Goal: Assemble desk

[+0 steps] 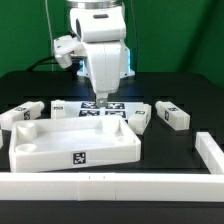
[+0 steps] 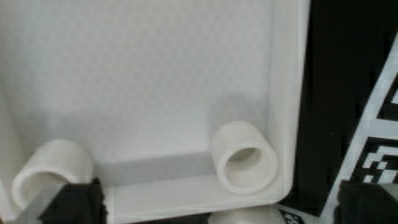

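Low white border wall [image 1: 100,185] fronts the exterior view; behind it the desk top [image 1: 75,140] lies with its long axis left to right, and the gripper [image 1: 99,101] hangs over its far rim, jaws apart and empty. Block legs [image 1: 172,116] lie loose off both ends. On the wrist view, that rim seems to sit between the fingers [image 2: 71,200], a corner socket [image 2: 249,160] just inside, the marker board [image 2: 374,150] beside it.

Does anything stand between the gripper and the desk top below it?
Nothing visible does. The open gripper hangs above the desk top; the wrist view shows its bare floor and two round sockets below. The legs lie off to the sides.
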`<state>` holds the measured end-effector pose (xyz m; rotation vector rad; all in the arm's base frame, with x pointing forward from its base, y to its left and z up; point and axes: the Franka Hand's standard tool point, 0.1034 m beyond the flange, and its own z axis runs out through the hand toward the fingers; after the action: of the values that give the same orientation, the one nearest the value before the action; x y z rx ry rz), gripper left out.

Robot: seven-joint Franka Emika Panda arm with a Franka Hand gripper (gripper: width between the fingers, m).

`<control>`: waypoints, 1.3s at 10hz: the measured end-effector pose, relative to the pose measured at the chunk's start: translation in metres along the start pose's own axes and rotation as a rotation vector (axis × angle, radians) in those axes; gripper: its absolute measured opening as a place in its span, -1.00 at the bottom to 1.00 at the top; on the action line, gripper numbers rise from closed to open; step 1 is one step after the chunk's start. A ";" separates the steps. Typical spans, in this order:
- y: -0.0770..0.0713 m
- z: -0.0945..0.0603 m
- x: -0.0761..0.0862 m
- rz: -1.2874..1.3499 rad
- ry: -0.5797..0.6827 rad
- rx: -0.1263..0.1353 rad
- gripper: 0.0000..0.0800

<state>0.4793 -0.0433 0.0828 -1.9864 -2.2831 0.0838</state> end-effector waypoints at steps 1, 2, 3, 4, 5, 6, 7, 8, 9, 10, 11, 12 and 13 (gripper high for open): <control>0.000 0.000 0.000 0.001 0.000 0.000 0.62; -0.002 0.002 -0.002 -0.028 0.001 -0.004 0.62; -0.014 0.012 -0.007 -0.090 0.004 -0.009 0.62; -0.025 0.020 -0.012 -0.101 0.012 0.006 0.62; -0.028 0.028 -0.018 -0.108 0.020 0.016 0.62; -0.029 0.035 -0.023 -0.102 0.027 0.025 0.62; -0.028 0.041 -0.028 -0.089 0.034 0.032 0.62; -0.030 0.050 -0.028 -0.085 0.042 0.045 0.62; -0.031 0.058 -0.027 -0.084 0.049 0.057 0.62; -0.031 0.063 -0.028 -0.082 0.051 0.055 0.62; -0.032 0.069 -0.030 -0.077 0.052 0.052 0.62; -0.033 0.073 -0.029 -0.078 0.055 0.058 0.62; -0.034 0.074 -0.030 -0.075 0.057 0.061 0.62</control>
<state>0.4404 -0.0749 0.0116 -1.8476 -2.2880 0.0878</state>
